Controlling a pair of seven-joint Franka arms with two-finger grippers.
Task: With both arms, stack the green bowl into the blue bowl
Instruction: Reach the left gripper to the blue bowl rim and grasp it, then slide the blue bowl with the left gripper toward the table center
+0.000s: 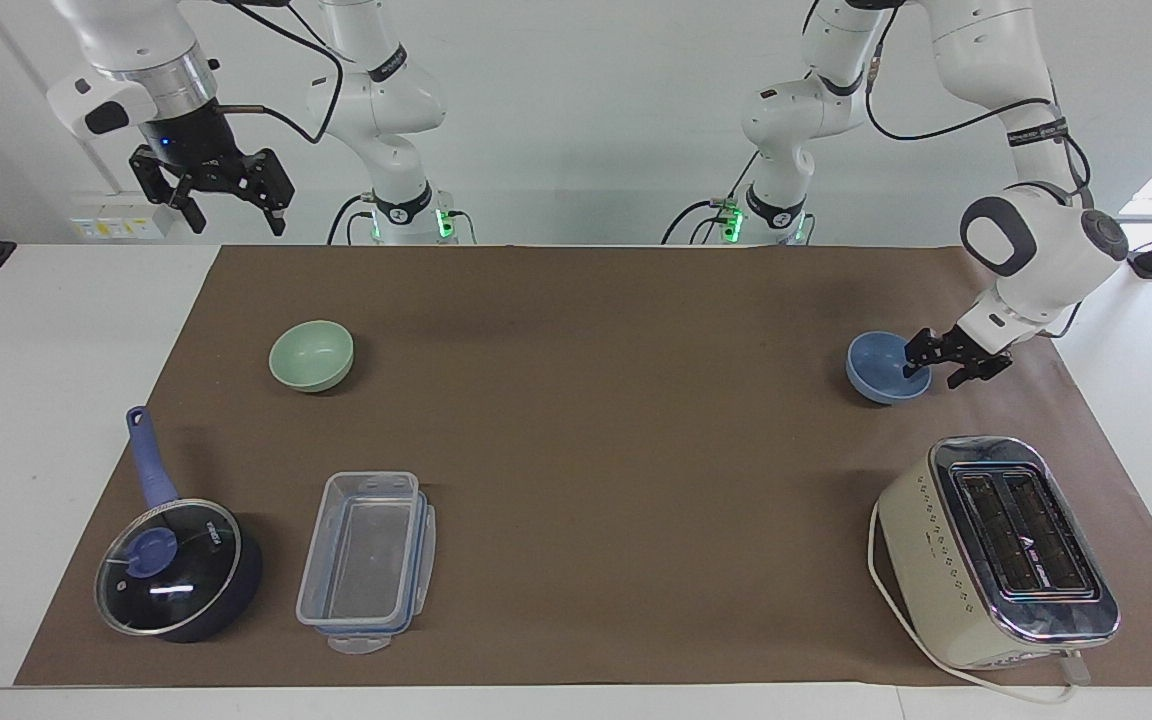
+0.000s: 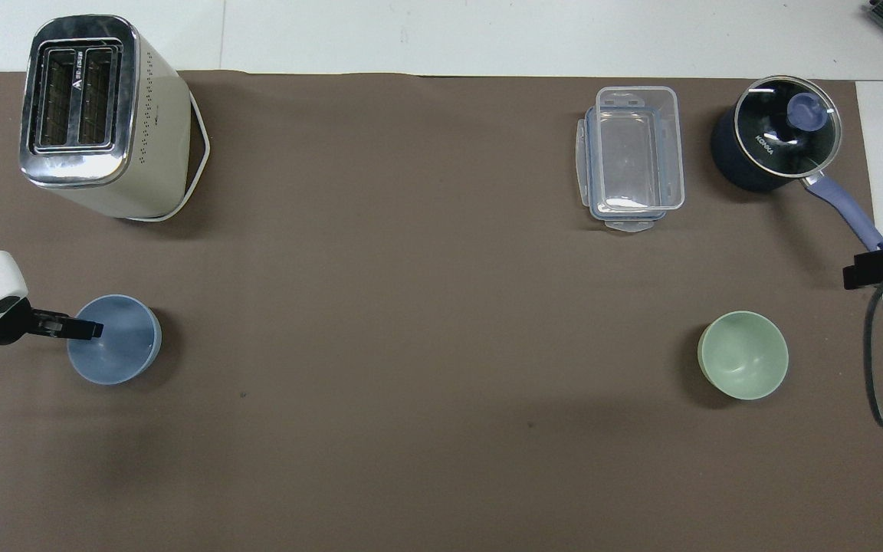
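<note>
The blue bowl (image 1: 876,366) stands upright on the brown mat toward the left arm's end of the table; it also shows in the overhead view (image 2: 121,353). My left gripper (image 1: 936,362) is low at the bowl's rim, open, with one finger inside the bowl and one outside it; in the overhead view the left gripper (image 2: 83,330) reaches over that rim. The green bowl (image 1: 311,355) stands upright toward the right arm's end and shows in the overhead view too (image 2: 743,354). My right gripper (image 1: 226,195) is open and empty, raised high above the table's edge by the mat's corner.
A cream toaster (image 1: 996,550) stands farther from the robots than the blue bowl. A clear lidded container (image 1: 366,560) and a dark-blue pot with glass lid (image 1: 176,568) stand farther out than the green bowl. All rest on the brown mat (image 1: 616,450).
</note>
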